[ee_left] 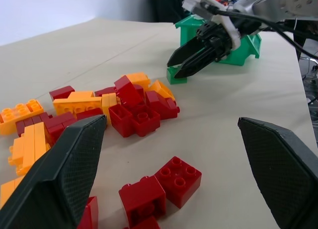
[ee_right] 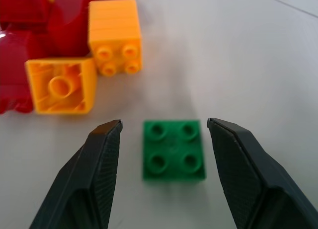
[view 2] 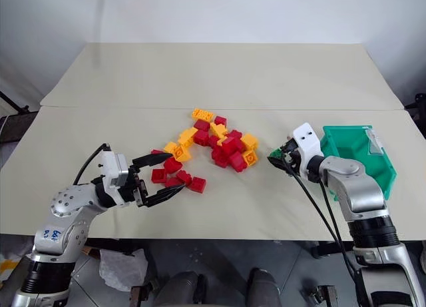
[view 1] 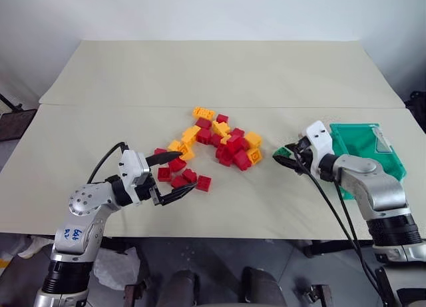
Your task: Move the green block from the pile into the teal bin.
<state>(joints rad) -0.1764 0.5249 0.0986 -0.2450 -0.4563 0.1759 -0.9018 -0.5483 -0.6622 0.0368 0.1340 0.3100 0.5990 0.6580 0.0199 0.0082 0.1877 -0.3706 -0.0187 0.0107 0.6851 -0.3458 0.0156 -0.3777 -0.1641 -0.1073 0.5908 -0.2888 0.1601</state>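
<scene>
Green block (ee_right: pixel 174 150) lies between the right hand's (ee_right: pixel 164 134) parted fingers.

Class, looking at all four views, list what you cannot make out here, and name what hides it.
- Green block: in the head views the right gripper covers most of it.
- Teal bin: its near side sits behind the right arm.
- Pile: lower bricks are buried under others.

Silver arms, white wrist housings, black cables, black textured end effector fingers (ee_left: pixel 64 174).
</scene>
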